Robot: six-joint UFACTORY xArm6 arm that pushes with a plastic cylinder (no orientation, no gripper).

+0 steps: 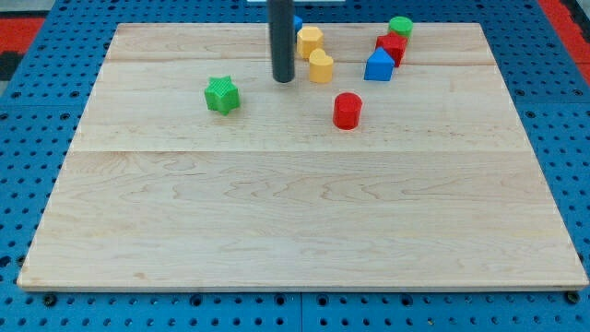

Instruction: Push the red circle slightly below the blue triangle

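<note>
Pincer: none on this rig, so spread or pressed cannot be told; my tip [282, 79] rests left of the yellow block [320, 66], apart from red circle [347, 110], which sits below-left of blue triangle [378, 66]. Risk: off-centre push sends it sideways or nudges yellow. Round, upright, no long axis
</note>
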